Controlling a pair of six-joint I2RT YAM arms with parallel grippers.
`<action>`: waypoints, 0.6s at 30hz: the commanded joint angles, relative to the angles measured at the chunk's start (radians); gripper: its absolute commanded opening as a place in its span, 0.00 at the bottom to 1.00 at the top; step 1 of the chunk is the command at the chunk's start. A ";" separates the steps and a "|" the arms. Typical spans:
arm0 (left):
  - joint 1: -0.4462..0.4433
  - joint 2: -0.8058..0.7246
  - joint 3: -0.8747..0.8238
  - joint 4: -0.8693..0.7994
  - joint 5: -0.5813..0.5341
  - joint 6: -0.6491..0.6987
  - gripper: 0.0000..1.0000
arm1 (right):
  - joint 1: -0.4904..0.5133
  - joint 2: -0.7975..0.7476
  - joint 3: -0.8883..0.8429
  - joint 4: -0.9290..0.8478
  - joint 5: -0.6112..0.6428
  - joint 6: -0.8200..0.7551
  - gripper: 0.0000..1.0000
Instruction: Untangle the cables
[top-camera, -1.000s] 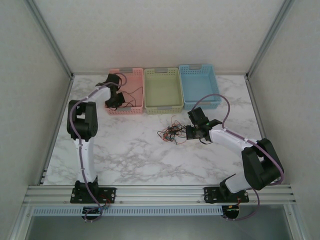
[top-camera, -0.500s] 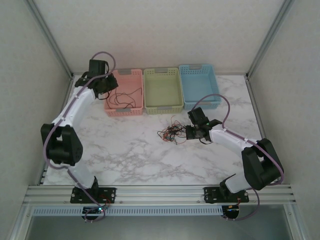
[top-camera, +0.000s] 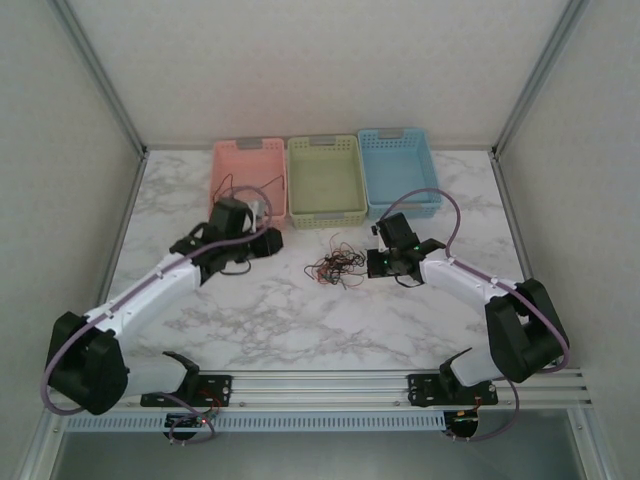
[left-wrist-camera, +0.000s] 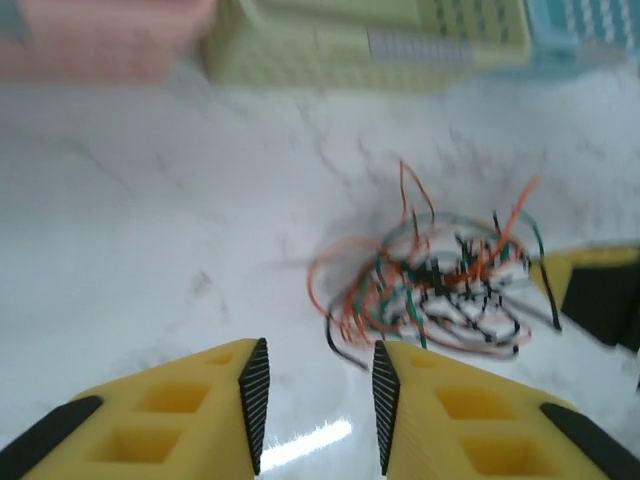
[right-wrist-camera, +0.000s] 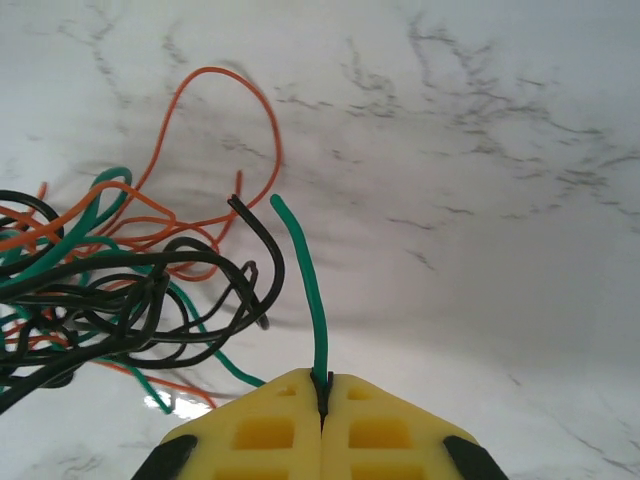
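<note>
White marble-patterned tabletop (top-camera: 250, 320) fills the floor of a pale-walled enclosure framed in aluminium rails. At the far left the left arm (top-camera: 140, 300) stretches low over the table from its base at the near edge, reaching diagonally inward. Behind its wrist stands the pink basket (top-camera: 250, 143) against the back wall, with a thin dark strand (top-camera: 262, 184) curling inside it. The left gripper (top-camera: 268, 240) hangs just in front of that basket, pointing toward the middle of the table; in the wrist view the left gripper (left-wrist-camera: 318, 375) has its yellow fingers (left-wrist-camera: 225, 390) parted with a clear gap between the ribbed black pads, and nothing sits between them. Next along the back wall is the green basket (top-camera: 327, 218). On the marble in front of it, between the two grippers, lie the cables (top-camera: 335, 265), a loose knot of black, orange and green wires; from the left wrist the cables (left-wrist-camera: 430, 285) lie ahead and a little to the right of the fingers, apart from them. The right gripper (top-camera: 378, 262) meets the bundle's right edge. In its wrist view the right gripper (right-wrist-camera: 322, 385) is pressed together on the end of a green wire (right-wrist-camera: 305, 290), which rises from the pads toward the tangled cables (right-wrist-camera: 110, 290) at the left. Behind it stands the blue basket (top-camera: 398, 133), and the right arm (top-camera: 480, 290) bends back to its base at the near right.
</note>
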 joint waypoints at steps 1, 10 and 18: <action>-0.066 -0.023 -0.092 0.131 0.048 -0.036 0.39 | 0.015 -0.012 -0.022 0.054 -0.107 -0.008 0.00; -0.094 -0.128 -0.181 0.194 0.123 -0.041 0.65 | 0.102 0.064 0.032 0.060 -0.187 -0.050 0.00; -0.094 -0.145 -0.153 0.188 0.071 -0.025 0.70 | 0.127 0.066 0.046 0.075 -0.191 -0.061 0.00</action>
